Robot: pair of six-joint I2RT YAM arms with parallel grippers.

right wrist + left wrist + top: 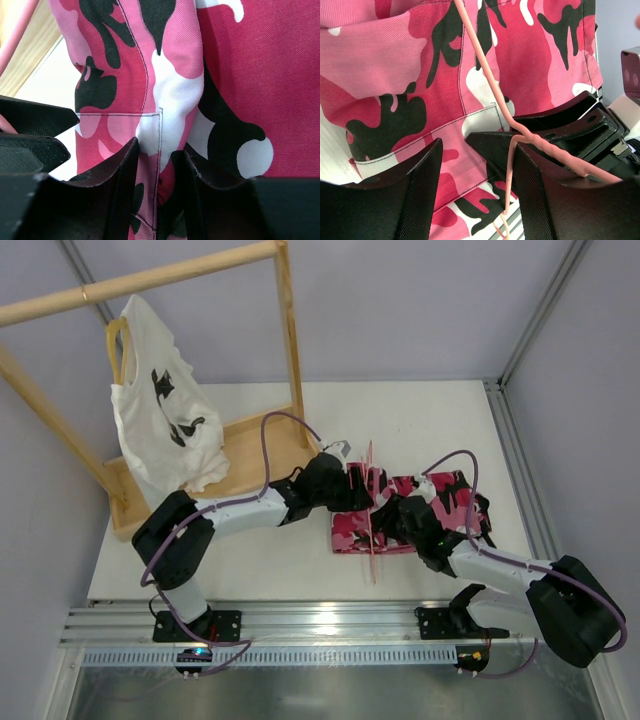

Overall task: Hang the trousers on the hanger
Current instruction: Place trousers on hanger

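- Far left, back of the white table point(420, 420): light wooden garment rack point(289, 350). A thick yellow hanger point(111, 348) hangs on its top bar, carrying a white T-shirt with black print point(160, 430).
- Left arm reaches from the near-left base towards mid-table; left hand point(477, 165) sits at the left end of the folded cloth.
- Left hand state: jaws stand well apart, wide gap. A wire runs down through that gap, just beside the hand's right finger point(535, 200). No clamp on it visible.
- Thin pale-pink wire hanger point(487, 75): in the top view it stands on edge across the left part of the cloth, between the two hands. In the left wrist view one wire lies diagonally over the camouflage, and the twisted neck crosses in front of the right finger.
- Pink, magenta, white and black camouflage trousers point(445, 495): folded in a flat bundle on the table, centre-right, left end close to the rack. Cannot tell whether any of the cloth passes through the hanger.
- Right arm comes in from the near-right base, forearm over the right end of the bundle; right hand point(159, 150) is on top of the cloth, facing the left hand, the two near each other.
- Right hand state: fingers close together, narrow gap, camouflage cloth with a stitched seam filling it. Cannot tell whether the cloth is pinched or just lies behind the tips.
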